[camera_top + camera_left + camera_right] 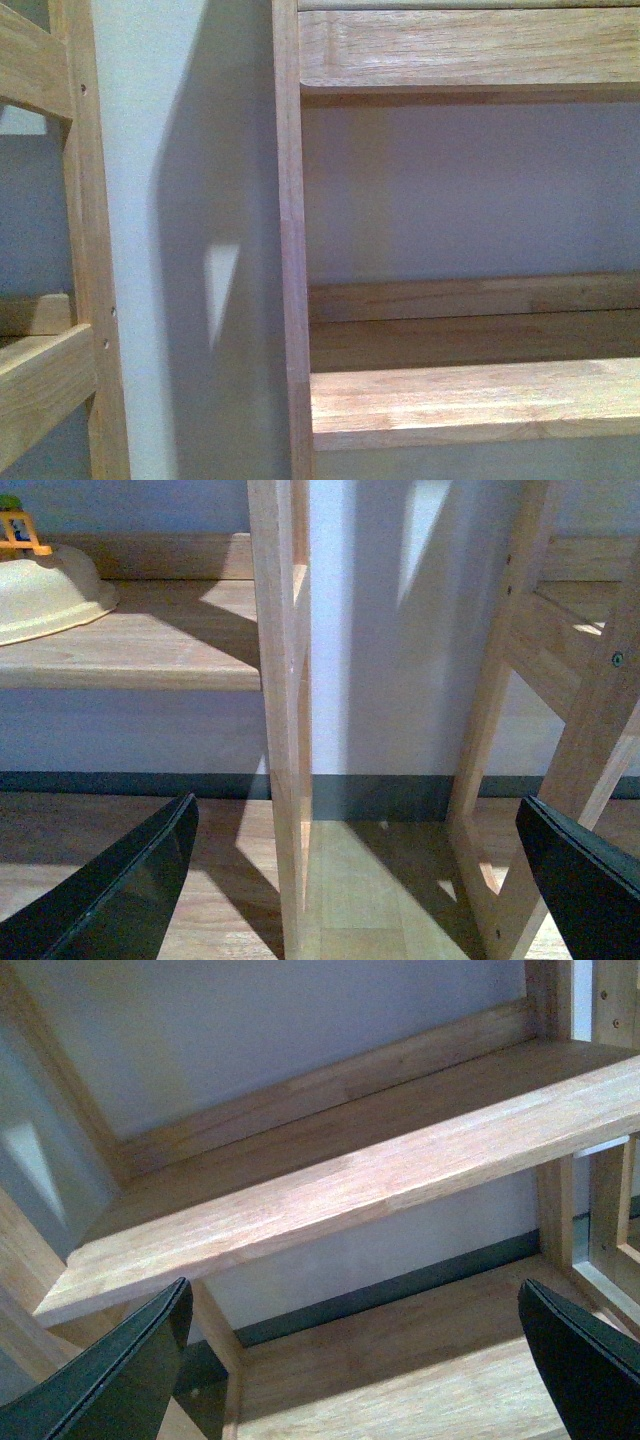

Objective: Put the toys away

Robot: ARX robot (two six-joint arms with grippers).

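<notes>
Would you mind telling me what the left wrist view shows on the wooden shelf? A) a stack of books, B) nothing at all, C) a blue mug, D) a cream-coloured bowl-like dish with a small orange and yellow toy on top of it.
D: a cream dish rests on the wooden shelf, with a small orange and yellow toy on top of it.

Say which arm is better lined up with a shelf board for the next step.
Right, tentatively. The right fingers, open, frame a shelf board straight ahead; the left fingers, also open, frame an upright post and the wall gap beside it. Neither holds anything.
</notes>
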